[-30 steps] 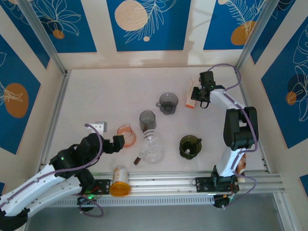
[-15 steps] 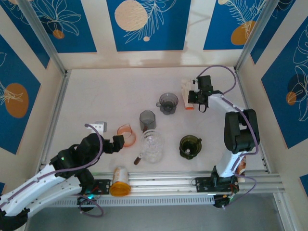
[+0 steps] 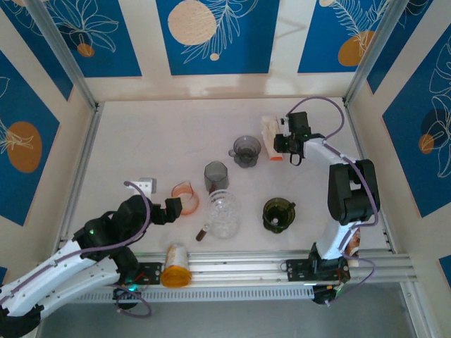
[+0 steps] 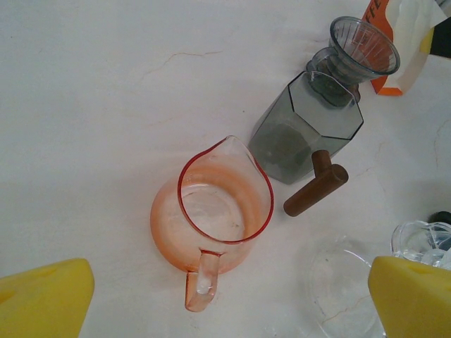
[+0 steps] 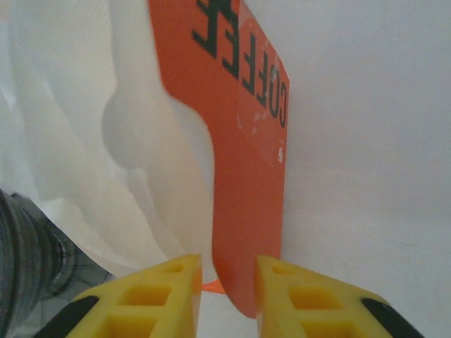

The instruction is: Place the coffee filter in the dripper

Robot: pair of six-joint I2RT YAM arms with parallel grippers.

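**Counter: white top, glassware grouped near the middle**

The white counter shows fine hairline cracks in the left wrist view. Standing directly on it:

- A smoky grey dripper sits toward the far right.
- A grey faceted glass stands just nearer, with a brown wooden handle at its base.
- A pink pitcher stands upright to the left of that glass.
- A clear glass carafe stands close beside the pitcher.
- A dark green jar stands apart to the right.
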